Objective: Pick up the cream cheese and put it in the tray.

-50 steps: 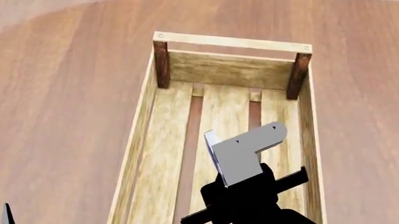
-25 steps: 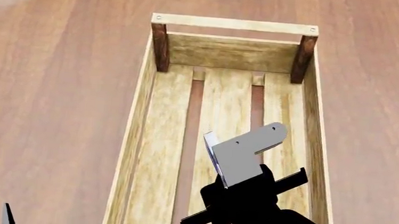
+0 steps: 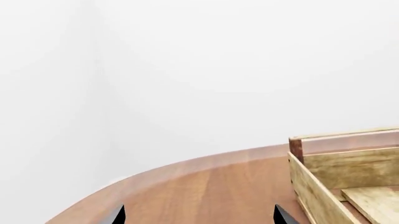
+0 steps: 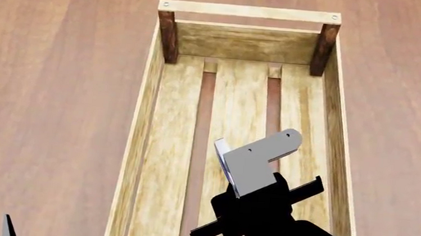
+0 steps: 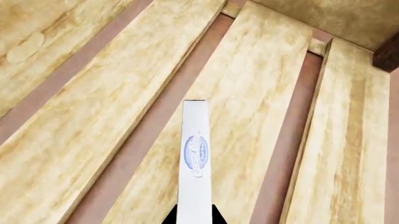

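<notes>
The small flat white-grey cream cheese box with blue oval logo [image 5: 194,158] is clenched edge-on by the right gripper [image 5: 194,212] above the slats of the long light-wood slatted tray [image 4: 243,11], apparently positioned for release inside. Left gripper [image 3: 198,215]: state cannot be told.

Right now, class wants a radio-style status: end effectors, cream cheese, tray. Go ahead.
Right end effector shut on cream cheese, held edge-up above tray floor slats. Left end effector open, beside tray, holding nothing. Nothing lying in the tray below the box.
</notes>
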{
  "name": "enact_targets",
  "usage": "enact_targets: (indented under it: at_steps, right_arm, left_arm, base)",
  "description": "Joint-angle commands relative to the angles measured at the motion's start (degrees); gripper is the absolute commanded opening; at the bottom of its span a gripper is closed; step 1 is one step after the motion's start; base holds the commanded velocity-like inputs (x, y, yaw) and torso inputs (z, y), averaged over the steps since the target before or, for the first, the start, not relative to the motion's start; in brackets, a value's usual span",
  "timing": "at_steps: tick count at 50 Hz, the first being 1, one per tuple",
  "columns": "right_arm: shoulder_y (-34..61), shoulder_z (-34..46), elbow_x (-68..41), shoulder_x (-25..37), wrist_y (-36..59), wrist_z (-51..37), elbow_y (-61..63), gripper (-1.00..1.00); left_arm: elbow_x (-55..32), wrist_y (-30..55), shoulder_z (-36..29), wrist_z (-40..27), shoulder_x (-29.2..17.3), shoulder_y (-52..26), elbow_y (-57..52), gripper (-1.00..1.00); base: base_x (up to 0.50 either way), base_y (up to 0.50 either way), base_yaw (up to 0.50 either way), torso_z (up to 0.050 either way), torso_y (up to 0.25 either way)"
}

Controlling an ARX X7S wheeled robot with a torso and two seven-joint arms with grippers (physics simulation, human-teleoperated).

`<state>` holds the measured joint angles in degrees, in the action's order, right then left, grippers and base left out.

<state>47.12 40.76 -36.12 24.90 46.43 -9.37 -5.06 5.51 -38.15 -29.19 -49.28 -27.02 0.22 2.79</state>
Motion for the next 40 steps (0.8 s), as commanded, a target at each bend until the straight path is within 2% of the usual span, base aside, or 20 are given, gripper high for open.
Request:
enact_targets:
  at_steps: [1,18,19,20,21,22,23,40]
  right_arm:
    - [0.17,0.40,1.29,-0.41,-0.69,0.61,-0.74,-1.00]
    - [0.08,1.00,1.86,-0.54,-0.94,0.23,-1.25,-1.00]
    - [0.06,1.11,1.89,-0.48,-1.06,0.44,-1.25,1.00]
    - [0.00,1.08,1.89,-0.47,-1.16,0.43,-1.26,1.00]
    - [-0.01,1.01,1.92,-0.52,-1.27,0.34,-1.44,-1.00]
    - [0.01,1.00,1.91,-0.56,-1.28,0.36,-1.60,-1.00]
    - [0.09,1.03,2.11,-0.71,-1.32,0.16,-2.08,1.00]
    - [0.11,0.99,2.35,-0.82,-1.80,-0.05,-3.43,1.00]
  left_arm:
    - [-0.45,-1.97,-0.38,0.32,-0.39,0.01,0.44,1.00]
    - [-0.29,-1.77,-0.47,0.28,-0.46,0.13,0.22,1.00]
    - [-0.27,-1.77,-0.49,0.28,-0.45,0.12,0.24,1.00]
    - [-0.27,-1.78,-0.50,0.28,-0.45,0.11,0.26,1.00]
    - [-0.23,-1.74,-0.49,0.26,-0.44,0.12,0.25,1.00]
    - [-0.20,-1.73,-0.48,0.23,-0.44,0.14,0.22,1.00]
    - [-0.21,-1.72,-0.48,0.24,-0.47,0.17,0.16,1.00]
    - [-0.18,-1.75,-0.77,0.40,-0.27,-0.30,0.85,1.00]
  base:
    - [0.00,0.00,0.00,0.000,0.000]
    - [0.00,0.00,0.00,0.000,0.000]
    - [0.01,0.00,0.00,0.000,0.000]
    - [0.00,0.00,0.00,0.000,0.000]
    - [0.00,0.00,0.00,0.000,0.000]
    - [0.00,0.00,0.00,0.000,0.000]
    - [0.00,0.00,0.00,0.000,0.000]
    - [0.00,0.00,0.00,0.000,0.000]
